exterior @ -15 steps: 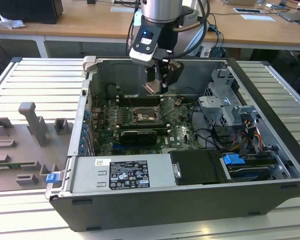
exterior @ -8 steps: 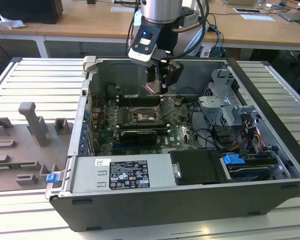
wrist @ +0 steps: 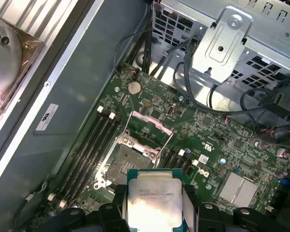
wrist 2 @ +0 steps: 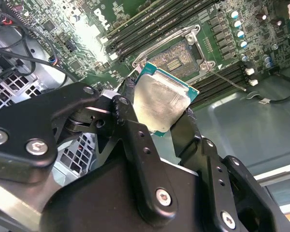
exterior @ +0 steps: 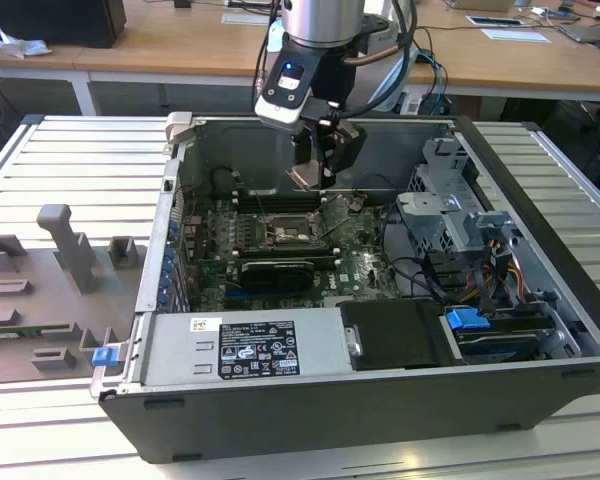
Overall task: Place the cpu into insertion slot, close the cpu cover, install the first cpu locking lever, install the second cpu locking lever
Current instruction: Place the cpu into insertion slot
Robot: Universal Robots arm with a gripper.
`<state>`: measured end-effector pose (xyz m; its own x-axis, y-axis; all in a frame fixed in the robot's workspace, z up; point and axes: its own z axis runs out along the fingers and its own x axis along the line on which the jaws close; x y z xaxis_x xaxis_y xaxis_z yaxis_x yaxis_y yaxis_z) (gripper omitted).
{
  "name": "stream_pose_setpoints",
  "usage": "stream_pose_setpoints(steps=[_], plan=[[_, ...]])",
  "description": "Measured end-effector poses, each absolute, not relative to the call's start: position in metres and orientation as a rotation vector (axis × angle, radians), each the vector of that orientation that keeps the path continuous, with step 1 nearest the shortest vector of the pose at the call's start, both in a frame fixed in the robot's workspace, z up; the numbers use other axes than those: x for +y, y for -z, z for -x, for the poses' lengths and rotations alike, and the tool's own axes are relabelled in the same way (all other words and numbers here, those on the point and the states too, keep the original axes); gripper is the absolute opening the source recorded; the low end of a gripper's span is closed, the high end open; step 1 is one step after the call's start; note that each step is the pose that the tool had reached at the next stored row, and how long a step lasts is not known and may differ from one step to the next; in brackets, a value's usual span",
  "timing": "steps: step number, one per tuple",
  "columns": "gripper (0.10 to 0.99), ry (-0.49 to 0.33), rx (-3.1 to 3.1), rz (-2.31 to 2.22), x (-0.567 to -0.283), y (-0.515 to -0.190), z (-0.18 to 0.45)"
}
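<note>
Gripper (exterior: 325, 160) clenched on cpu (wrist: 154, 200), hanging above open insertion slot (wrist: 130, 162); cpu cover (wrist: 150, 122) flipped up, inside computer case (exterior: 380, 415).

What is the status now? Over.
End effector shut on the cpu. Cpu in the air, not yet in the insertion slot. Cpu cover stands open, slot uncovered.

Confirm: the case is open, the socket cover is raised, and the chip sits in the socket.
Wrong on the chip: the first wrist view shows it clamped in the tool, above the empty socket. The case is open and the cover raised.
</note>
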<state>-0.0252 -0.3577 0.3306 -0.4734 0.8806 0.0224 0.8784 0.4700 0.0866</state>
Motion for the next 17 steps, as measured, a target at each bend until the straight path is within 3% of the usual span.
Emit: stream_pose_setpoints(steps=[17], plan=[[0.541, -0.128, 2.495, -1.85, -0.3577, -0.3236, 0.0253]])
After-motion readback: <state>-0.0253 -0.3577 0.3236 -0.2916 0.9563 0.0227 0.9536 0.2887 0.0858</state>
